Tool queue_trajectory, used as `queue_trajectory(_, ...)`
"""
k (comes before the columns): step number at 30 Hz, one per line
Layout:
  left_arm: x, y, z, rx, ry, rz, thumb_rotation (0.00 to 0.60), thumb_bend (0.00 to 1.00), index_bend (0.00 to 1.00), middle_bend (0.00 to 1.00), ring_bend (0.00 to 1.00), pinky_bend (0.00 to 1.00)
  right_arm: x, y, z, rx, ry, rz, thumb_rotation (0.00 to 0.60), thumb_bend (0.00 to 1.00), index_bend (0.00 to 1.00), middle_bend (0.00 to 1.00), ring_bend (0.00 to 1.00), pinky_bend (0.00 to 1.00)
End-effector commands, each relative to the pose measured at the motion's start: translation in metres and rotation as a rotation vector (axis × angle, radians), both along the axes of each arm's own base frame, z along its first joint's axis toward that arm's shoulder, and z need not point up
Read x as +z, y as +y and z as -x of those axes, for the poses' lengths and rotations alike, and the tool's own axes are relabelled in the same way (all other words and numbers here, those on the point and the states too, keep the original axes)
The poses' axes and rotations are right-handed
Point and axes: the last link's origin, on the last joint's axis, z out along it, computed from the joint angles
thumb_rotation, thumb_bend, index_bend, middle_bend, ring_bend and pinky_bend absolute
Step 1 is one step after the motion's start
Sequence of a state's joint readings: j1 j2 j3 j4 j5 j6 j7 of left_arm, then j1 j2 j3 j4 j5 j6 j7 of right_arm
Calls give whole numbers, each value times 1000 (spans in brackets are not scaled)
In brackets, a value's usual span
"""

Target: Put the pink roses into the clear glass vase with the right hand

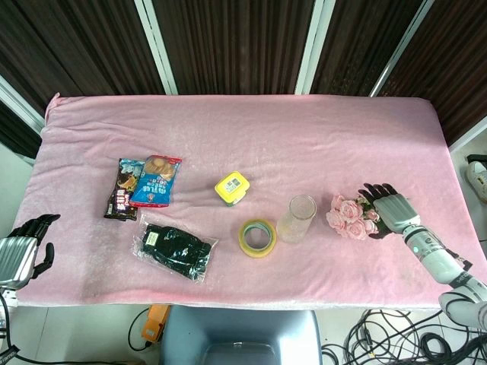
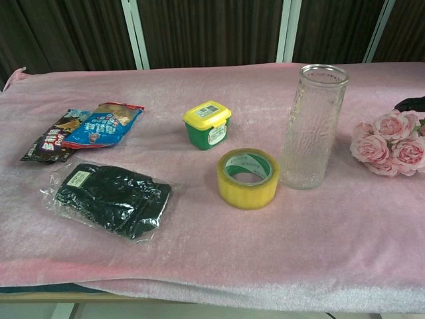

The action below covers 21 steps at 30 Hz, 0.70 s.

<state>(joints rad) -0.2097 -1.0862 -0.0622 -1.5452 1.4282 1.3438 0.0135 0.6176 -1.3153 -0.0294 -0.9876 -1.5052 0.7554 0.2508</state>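
A bunch of pink roses [image 1: 348, 217] lies on the pink cloth at the right, blooms pointing left; it also shows in the chest view at the right edge [image 2: 392, 143]. My right hand [image 1: 389, 207] sits at the bunch's right end with its dark fingers spread above and below the stems, not visibly closed on them. Only a dark fingertip [image 2: 412, 104] of that hand shows in the chest view. The clear glass vase [image 1: 297, 218] [image 2: 312, 126] stands upright and empty just left of the roses. My left hand [image 1: 23, 251] hangs off the table's front left corner, holding nothing.
A yellow tape roll [image 1: 258, 237] [image 2: 248, 177] lies against the vase's left side. Further left are a yellow-lidded green tub [image 1: 232, 188] [image 2: 208, 123], a bagged black item [image 1: 176, 249] [image 2: 109, 199] and snack packets [image 1: 144, 185] [image 2: 86, 129]. The table's front edge [image 1: 304, 303] is near.
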Motion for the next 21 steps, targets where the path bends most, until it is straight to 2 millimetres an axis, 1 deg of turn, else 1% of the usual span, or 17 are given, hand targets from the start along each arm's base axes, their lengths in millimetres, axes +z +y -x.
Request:
queue_trajectory(1,0,0,0,1,2,2,600,638,188,190,202,368,0,0,0,0,-2,0,600,121,0,0,0,93)
queue_trajectory(9,-1,2,0,-1,1,5,600,635,187,191,202,368,-4,-2,2,-13,-14,-3,600,121,0,0,0,93)
queue_trajectory(16,-1,3,0,-1,-4,4,600,635,187,190,202,368,-17,-10,-2,-4,-33,-10,600,121,0,0,0,100)
queue_trajectory(18,0,2,1,2,-2,4,600,635,188,190,202,368,-20,-13,-4,8,-38,-5,600,121,25,14,0,155)
queue_trajectory(19,0,2,1,3,-2,3,600,636,187,190,202,368,-22,-13,-4,12,-40,-3,600,121,66,47,11,213)
queue_trajectory(21,1,1,0,1,-8,-1,600,636,187,191,202,368,-27,-15,-4,16,-44,-2,600,121,143,113,53,262)
